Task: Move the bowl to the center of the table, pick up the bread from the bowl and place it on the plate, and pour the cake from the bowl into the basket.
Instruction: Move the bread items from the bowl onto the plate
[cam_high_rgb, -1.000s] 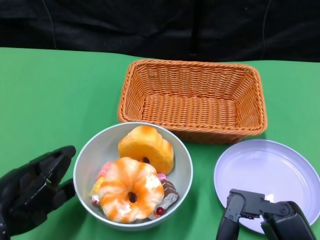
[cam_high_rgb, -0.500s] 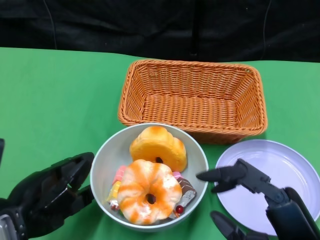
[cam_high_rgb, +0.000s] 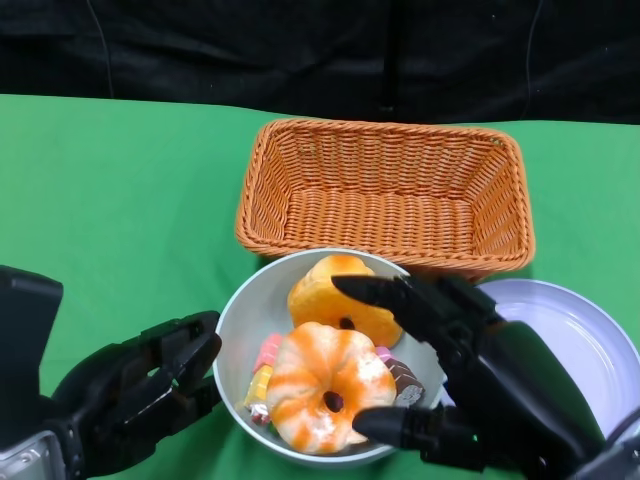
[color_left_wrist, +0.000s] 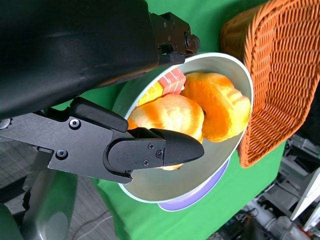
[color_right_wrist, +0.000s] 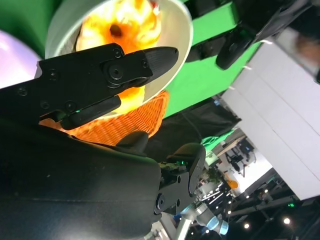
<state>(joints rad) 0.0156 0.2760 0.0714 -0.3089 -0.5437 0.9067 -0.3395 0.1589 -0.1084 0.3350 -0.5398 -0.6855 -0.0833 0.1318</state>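
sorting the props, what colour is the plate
Pale lilac, plain; the plate shows best in the head view.

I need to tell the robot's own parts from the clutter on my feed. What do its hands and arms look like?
Both the left hand and the right hand are matte black, with jointed, segmented fingers that end in smooth rounded tips. Small screws and pivot pins dot the finger links. Each wrist view shows a rounded, glossy black shell behind the fingers. The arms themselves are barely in view.

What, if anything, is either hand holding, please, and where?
The left hand presses the bowl's outer side; whether it grips is unclear. The right hand, fingers apart, holds nothing.
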